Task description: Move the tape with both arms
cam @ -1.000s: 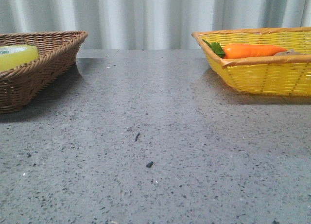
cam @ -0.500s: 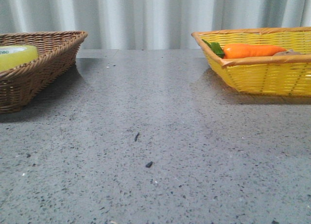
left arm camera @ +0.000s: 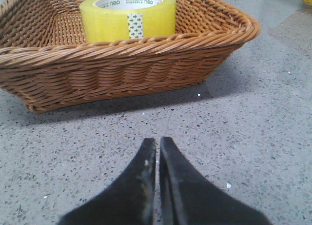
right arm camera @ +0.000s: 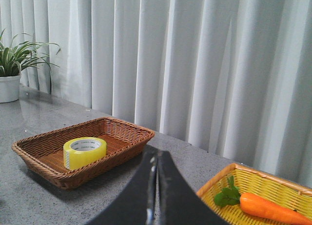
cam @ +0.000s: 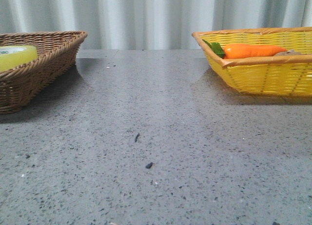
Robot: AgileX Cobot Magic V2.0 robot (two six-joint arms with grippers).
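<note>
1. The left gripper point(left arm camera: 157, 143) has its fingers pressed together, holding nothing, low over the table point(left arm camera: 253, 122) just outside the brown basket point(left arm camera: 146, 44).
2. The right gripper point(right arm camera: 156, 156) is likewise closed and empty, raised higher.
3. The tape point(left arm camera: 127, 16) sits flat inside the brown basket.
4. Nothing is done yet; grasp, handover and, presumably, placement in the yellow basket point(cam: 263, 78) beside the carrot point(cam: 253, 51) remain.

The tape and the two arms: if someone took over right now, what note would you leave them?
Left gripper: shut, empty, low over the table in front of the brown basket.
Right gripper: shut, empty, raised.
Tape: lying flat in the brown basket, untouched.
Yellow basket: holds a carrot.
Done: nothing yet.
Left: pick up the tape and transfer it using both arms.
</note>
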